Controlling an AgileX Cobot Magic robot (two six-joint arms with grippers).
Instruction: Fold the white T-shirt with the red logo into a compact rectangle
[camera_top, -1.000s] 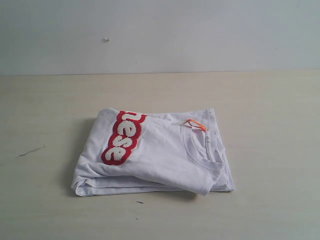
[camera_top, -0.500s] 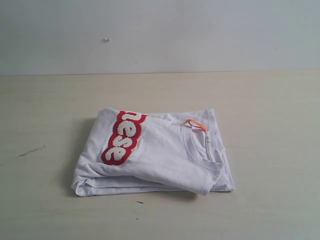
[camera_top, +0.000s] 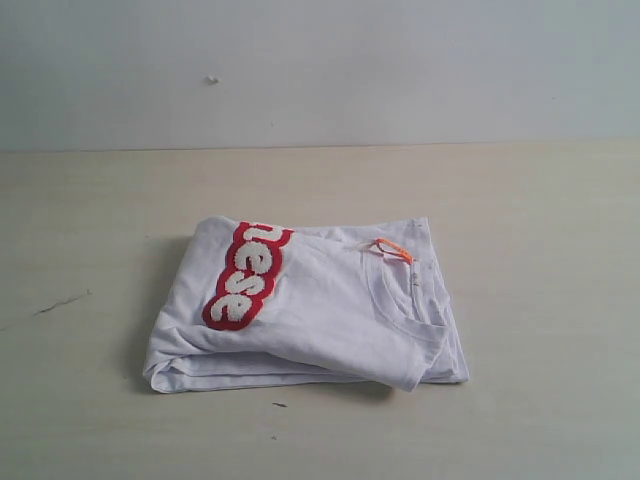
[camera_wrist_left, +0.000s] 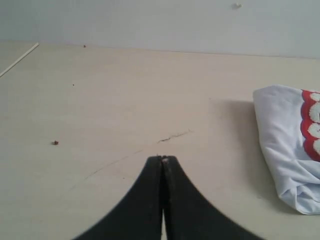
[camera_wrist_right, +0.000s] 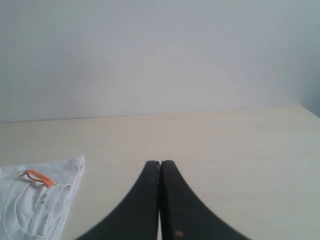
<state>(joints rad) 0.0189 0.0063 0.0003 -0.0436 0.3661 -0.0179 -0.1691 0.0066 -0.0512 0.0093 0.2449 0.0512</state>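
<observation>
The white T-shirt (camera_top: 320, 310) lies folded in a rough rectangle on the table in the exterior view. Its red logo (camera_top: 245, 275) with white letters runs along the folded top near the left side, and the collar with the orange neck tag (camera_top: 393, 248) shows on the right. Neither arm appears in the exterior view. My left gripper (camera_wrist_left: 163, 160) is shut with nothing in it, off to the side of the white T-shirt (camera_wrist_left: 290, 145) and apart from it. My right gripper (camera_wrist_right: 160, 163) is also shut and empty, beside the collar end of the white T-shirt (camera_wrist_right: 35, 200).
The beige table (camera_top: 540, 250) spreads around the shirt up to a pale wall (camera_top: 320, 70). A thin dark crack (camera_wrist_left: 172, 136) marks the table ahead of the left gripper, and a small dark speck (camera_wrist_left: 55, 142) lies further off.
</observation>
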